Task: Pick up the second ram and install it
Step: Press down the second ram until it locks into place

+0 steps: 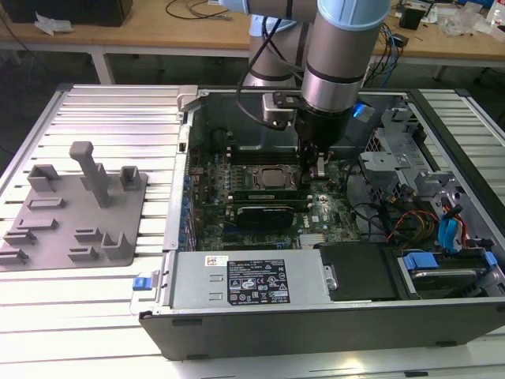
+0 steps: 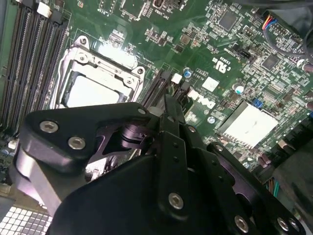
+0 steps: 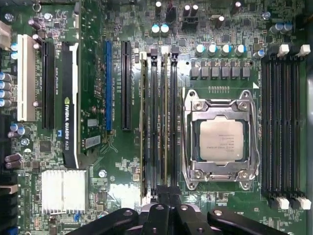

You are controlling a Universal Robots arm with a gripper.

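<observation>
- Gripper (image 2: 167, 100) sits closest in the second wrist view, its claw pressed together just over the second ram (image 3: 164, 122).
- Two green sticks (image 3: 143, 122), that one included, stand in slots beside one processor socket (image 3: 221, 139).
- Four empty slots (image 3: 281, 122) flank the socket's other side.
- One graphics card (image 3: 69, 107) stands beyond the sticks.

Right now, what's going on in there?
The gripper hangs low inside the open computer case, over the memory slots beside the CPU socket. In the first wrist view the second ram, a thin green stick, stands in a slot in line with the gripper. Whether it is fully seated I cannot tell.
</observation>
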